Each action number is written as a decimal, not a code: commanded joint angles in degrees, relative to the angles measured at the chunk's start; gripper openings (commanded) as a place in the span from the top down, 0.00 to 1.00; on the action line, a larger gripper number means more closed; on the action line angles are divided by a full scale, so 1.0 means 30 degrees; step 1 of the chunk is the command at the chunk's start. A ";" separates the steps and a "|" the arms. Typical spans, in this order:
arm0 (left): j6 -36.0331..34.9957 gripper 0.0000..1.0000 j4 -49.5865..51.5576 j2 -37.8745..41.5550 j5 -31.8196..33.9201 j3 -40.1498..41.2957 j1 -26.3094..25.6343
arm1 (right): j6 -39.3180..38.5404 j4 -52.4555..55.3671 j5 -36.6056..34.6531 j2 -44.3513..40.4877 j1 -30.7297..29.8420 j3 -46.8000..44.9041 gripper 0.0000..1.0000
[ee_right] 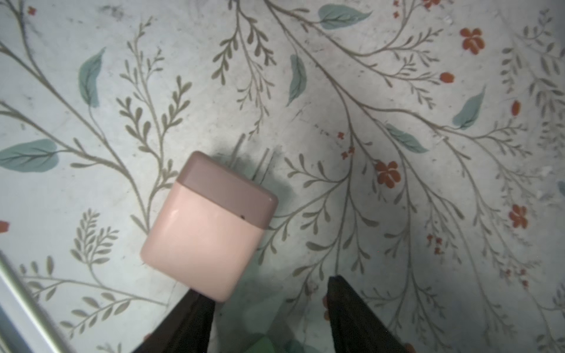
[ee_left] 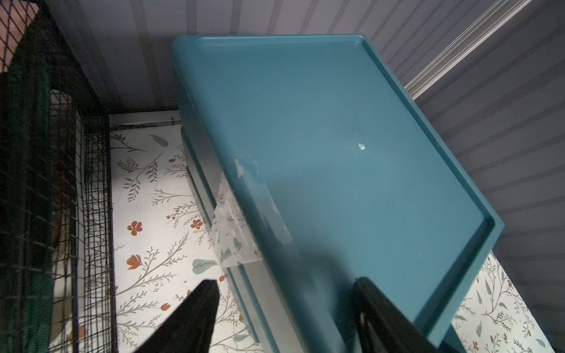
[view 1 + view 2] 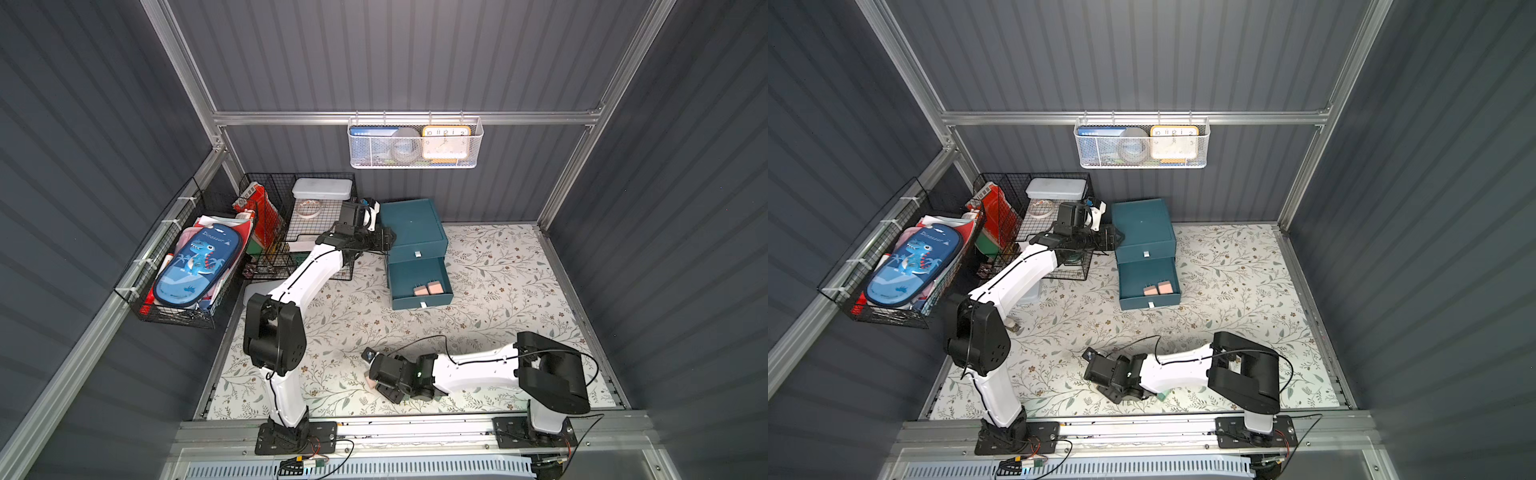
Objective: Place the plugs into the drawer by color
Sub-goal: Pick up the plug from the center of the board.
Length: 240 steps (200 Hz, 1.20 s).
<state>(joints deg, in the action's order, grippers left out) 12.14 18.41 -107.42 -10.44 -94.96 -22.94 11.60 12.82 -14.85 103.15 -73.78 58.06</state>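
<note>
The drawer cabinet (image 3: 411, 224) (image 3: 1144, 224) is dark teal and stands at the back of the floral mat. Its top drawer is shut and a lower drawer (image 3: 399, 276) is pulled out. Two pink plugs (image 3: 428, 288) (image 3: 1158, 288) lie in that drawer. My left gripper (image 3: 388, 239) (image 2: 287, 282) is open and straddles the left edge of the cabinet top (image 2: 351, 152). One finger is over the top and one is beside the cabinet's left side. My right gripper (image 3: 376, 384) (image 1: 266, 287) hangs open low over the mat. A pink plug (image 1: 208, 229) (image 3: 371, 380) lies on the mat against one fingertip. A green plug (image 3: 1163, 397) peeks out under the right arm.
Black wire baskets (image 3: 299, 224) stand just left of the cabinet, close to the left arm. A side basket holds a blue dinosaur pencil case (image 3: 191, 266). A white mesh basket (image 3: 415, 143) hangs on the back wall. Clear tape (image 2: 232, 232) sticks to the cabinet's side.
</note>
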 commanded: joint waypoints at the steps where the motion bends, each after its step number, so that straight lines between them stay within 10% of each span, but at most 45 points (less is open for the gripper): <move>1: -0.0561 0.27 0.1369 0.0052 0.0432 0.0656 -0.0059 | -0.0174 -0.0331 -0.0158 -0.0014 0.0918 0.0392 0.38; 188: -0.0530 0.26 0.1274 0.0181 0.0403 0.0770 -0.0059 | 0.0195 -0.0399 0.2294 0.2162 0.0391 0.2970 0.29; 240: -0.0546 0.26 0.1274 0.0069 0.0373 0.0774 -0.0059 | 0.0215 -0.0698 0.2501 0.2480 0.0729 0.2941 0.45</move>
<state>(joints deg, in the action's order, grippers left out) 12.14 17.82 -107.13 -10.44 -94.32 -22.94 11.81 11.29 -7.92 109.93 -71.90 65.80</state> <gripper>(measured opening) 0.736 0.598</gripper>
